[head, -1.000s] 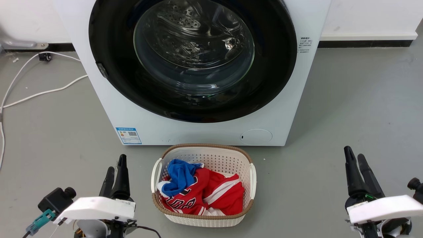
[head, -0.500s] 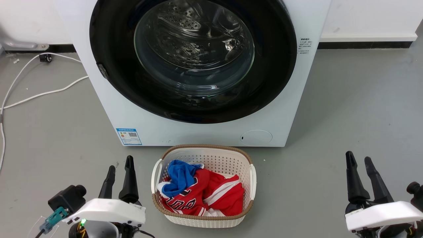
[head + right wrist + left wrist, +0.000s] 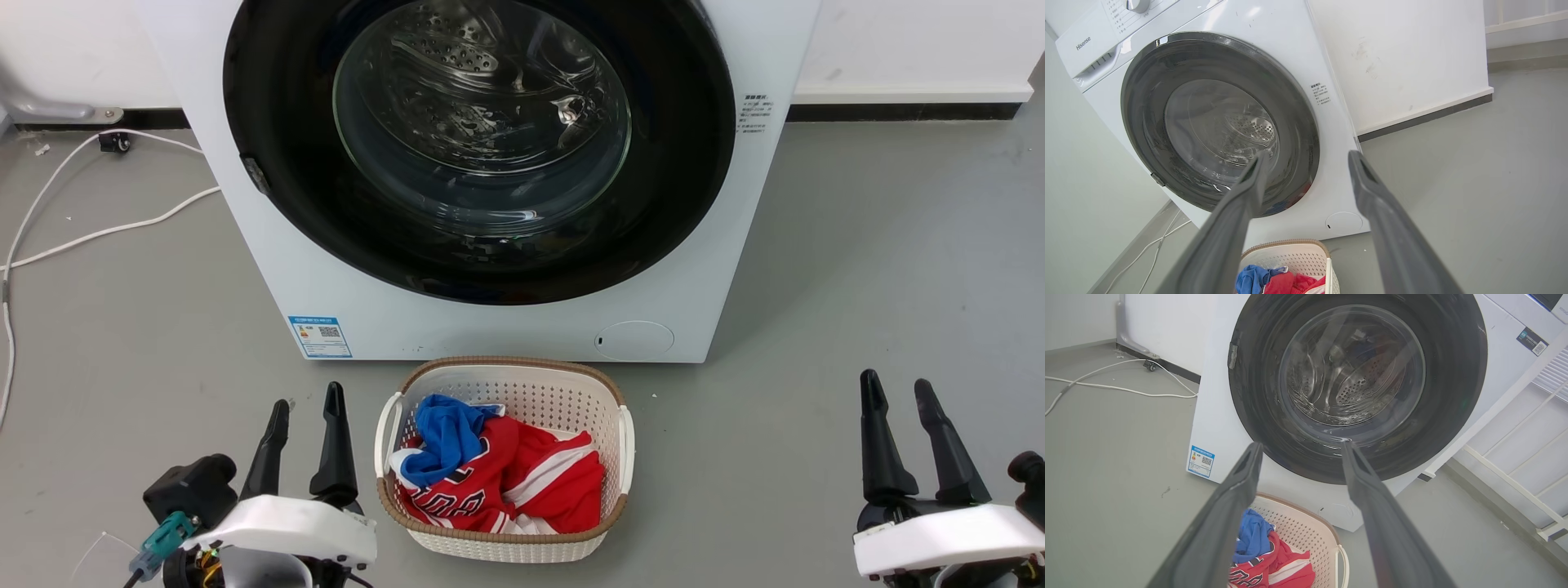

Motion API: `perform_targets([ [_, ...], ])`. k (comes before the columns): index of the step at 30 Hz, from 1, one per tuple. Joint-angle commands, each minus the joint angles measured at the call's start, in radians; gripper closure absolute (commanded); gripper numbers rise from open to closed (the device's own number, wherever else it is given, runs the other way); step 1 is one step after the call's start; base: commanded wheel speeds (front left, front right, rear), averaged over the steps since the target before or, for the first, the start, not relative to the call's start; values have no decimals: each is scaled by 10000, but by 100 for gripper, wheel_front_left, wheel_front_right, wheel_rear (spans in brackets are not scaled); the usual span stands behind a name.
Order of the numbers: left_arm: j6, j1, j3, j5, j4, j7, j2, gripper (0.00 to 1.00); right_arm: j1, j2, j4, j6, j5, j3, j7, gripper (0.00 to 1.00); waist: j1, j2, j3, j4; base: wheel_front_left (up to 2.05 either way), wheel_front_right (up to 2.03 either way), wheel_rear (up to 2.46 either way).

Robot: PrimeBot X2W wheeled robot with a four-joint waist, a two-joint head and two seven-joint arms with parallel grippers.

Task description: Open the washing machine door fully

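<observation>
A white cable (image 3: pixel 98 233) lies on the grey floor (image 3: pixel 131 327) at the far left, running up to the washing machine's left side. Your left gripper (image 3: pixel 307 395) hovers high over the floor with its two fingers spread, holding nothing. Below, to its right, is the laundry basket (image 3: pixel 506 361) with red and blue clothes (image 3: pixel 506 474) in it. The basket's far rim sits close in front of the washing machine (image 3: pixel 269 269).

The washing machine door (image 3: pixel 678 163) is in the middle, shut flat against the white front. It has a small grey catch (image 3: pixel 255 174) on its left edge. Both grippers are well apart from it. On the right there is wide floor, and your right gripper (image 3: pixel 896 379) hovers there, spread and holding nothing.

A blue label (image 3: pixel 320 336) low on the left has a square code, but its words are too small to read. So is the black print (image 3: pixel 753 110) right of the door. The top panel says "Hisense" (image 3: pixel 1084 43).
</observation>
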Motion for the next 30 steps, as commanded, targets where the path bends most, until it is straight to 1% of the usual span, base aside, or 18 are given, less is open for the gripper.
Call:
perform_targets([
  [1,40,63,-58,356,-161,-119,92,0,8,-1,-200,3,-290,-32,-115,0,0,0,1,-3,0,0,0],
  [17,128,266,-363,1979,-245,-516,71,0,289,11,-541,2,-1656,106,-492,0,0,0,-22,4,0,0,0],
  [30,102,383,-507,3114,-263,-805,25,0,439,20,-777,2,-2370,53,-774,0,0,0,-57,-6,0,0,0],
])
